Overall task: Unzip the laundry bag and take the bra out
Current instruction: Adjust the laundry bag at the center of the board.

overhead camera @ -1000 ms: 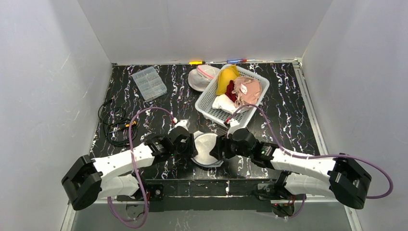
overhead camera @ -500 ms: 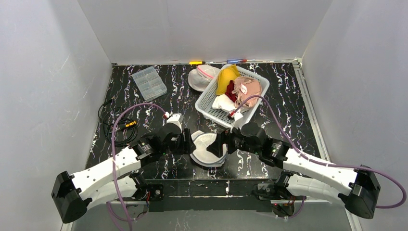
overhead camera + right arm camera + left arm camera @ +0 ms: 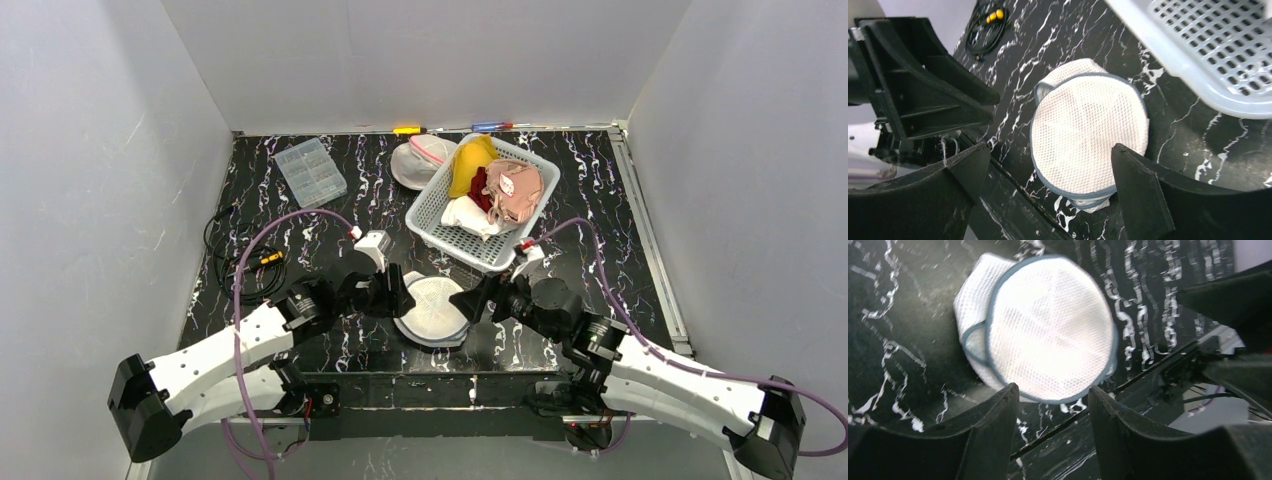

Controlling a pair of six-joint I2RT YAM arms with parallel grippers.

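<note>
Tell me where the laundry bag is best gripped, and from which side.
Probably the grey-trimmed edge of the laundry bag that pokes out beyond its round top, reached from the side of the left gripper. The bag lies flat, so its broad mesh face offers little to pinch.

White mesh laundry bag with grey-blue trim, black table veined white, white basket.

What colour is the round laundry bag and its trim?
The laundry bag is white mesh with grey-blue trim, clearest in the left wrist view.
</note>
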